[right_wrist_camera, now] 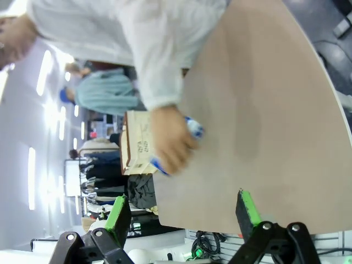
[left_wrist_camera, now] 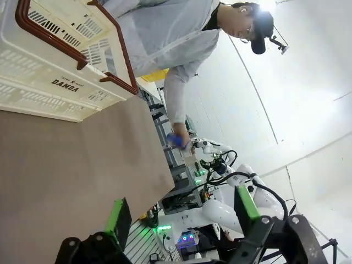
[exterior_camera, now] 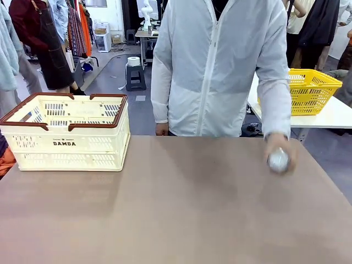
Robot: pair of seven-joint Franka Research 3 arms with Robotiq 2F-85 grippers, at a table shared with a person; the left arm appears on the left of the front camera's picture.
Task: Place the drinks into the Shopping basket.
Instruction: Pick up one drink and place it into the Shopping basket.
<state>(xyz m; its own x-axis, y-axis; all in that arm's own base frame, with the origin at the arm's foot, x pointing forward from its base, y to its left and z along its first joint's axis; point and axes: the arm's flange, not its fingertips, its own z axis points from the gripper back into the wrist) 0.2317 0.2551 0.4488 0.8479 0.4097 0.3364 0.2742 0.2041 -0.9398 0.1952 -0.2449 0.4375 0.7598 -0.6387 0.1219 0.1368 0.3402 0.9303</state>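
The person's hand holds one drink, a blue can [exterior_camera: 278,160], just above the table's right side; its silver top faces me and is blurred. The same can [left_wrist_camera: 175,140] shows small in the left wrist view, and in the right wrist view the can [right_wrist_camera: 194,128] is mostly wrapped by the hand. The cream Shopping basket [exterior_camera: 93,146] with brown rim stands at the table's left, far from the can. My left gripper [left_wrist_camera: 182,214] is open, with nothing between its green pads. My right gripper [right_wrist_camera: 182,212] is open too, above the table's near edge.
The brown table [exterior_camera: 176,209] stretches bare between basket and hand. A person in a white jacket [exterior_camera: 220,66] stands at the far edge. On a white table behind at the right sits a yellow mesh basket [exterior_camera: 311,91].
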